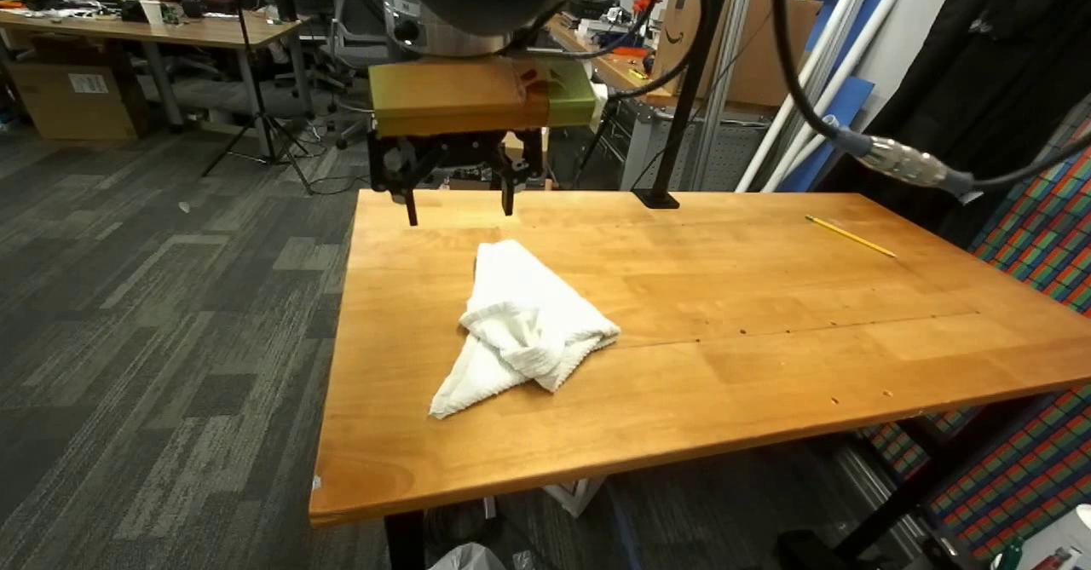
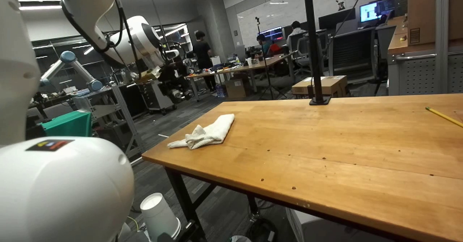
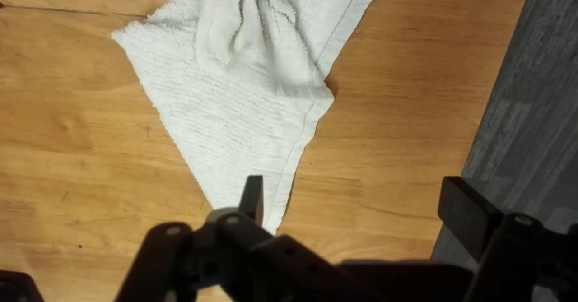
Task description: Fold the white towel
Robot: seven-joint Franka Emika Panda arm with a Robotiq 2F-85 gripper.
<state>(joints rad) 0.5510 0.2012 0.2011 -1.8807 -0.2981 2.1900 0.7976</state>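
Hand [image 1: 460, 211], spread wide, hangs above the table [image 1: 724, 272] near its edge. White towel [image 1: 511, 276] lies partly folded on the table. Long axis, in an exterior view: one end toward the hand, a thin tip toward the near left corner; a side corner points right. Crumpled fold [image 1: 518, 336] mid-length. Yellow pencil [image 1: 851, 237] well apart.

On the table [image 1: 750, 297], in an exterior view, the towel [image 1: 524, 297] lies at left and the pencil [image 1: 851, 237] at right. Between them, at the far edge, the post [image 1: 691, 84] is standing.
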